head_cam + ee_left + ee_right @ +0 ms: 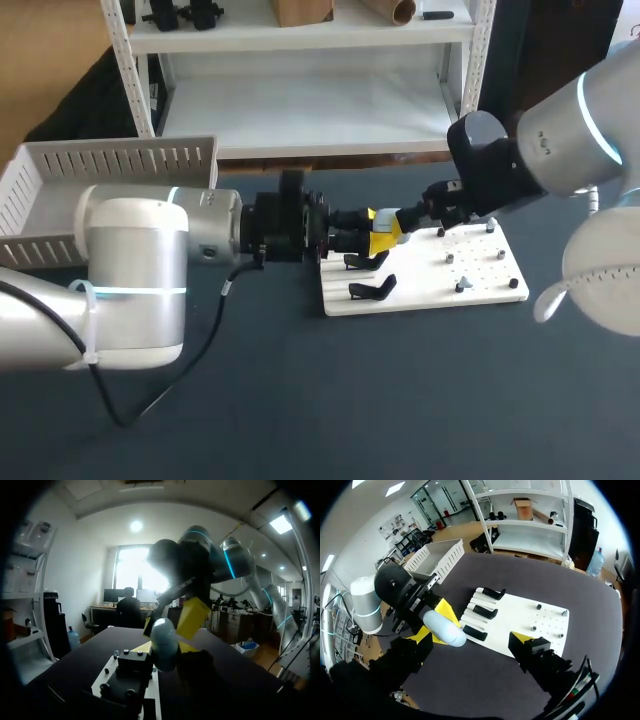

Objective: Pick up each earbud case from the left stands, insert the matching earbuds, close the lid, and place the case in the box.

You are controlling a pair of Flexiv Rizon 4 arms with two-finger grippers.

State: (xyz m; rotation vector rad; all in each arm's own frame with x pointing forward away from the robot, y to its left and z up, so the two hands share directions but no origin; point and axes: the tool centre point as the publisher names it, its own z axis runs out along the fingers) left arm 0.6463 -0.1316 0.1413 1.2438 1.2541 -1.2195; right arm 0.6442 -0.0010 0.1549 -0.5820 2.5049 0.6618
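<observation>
Step in hand, as we read it: earbud case (pixel 449 631) is off its stand and held in the air, earbuds not yet in.

- Left gripper (pixel 435 624): fingers clamped on the case, one yellow tip on each side. It holds the case over the table (pixel 400 400), above the left part of the white board (pixel 480 285).
- Case: pale blue, rounded. Lid looks closed from both wrist views, and we see no seam gap.
- Right gripper (pixel 392 228): fingers apart, right up against the case. One yellow tip sits just beside the case. We can't confirm both fingers are touching it, so we count it as not gripping.
- Two black stands (pixel 366 261) on the board's left side look bare.
- Small bits on the board's right half are too small to confirm as earbuds.
- White slatted box (pixel 120 158) is at far left, well apart from the case.

Next move, our call: right fingers need to catch the lid and flip it while the left keeps the case steady. Then they fetch the matching earbuds.

Writing: nothing legible on the case, board or box.
</observation>
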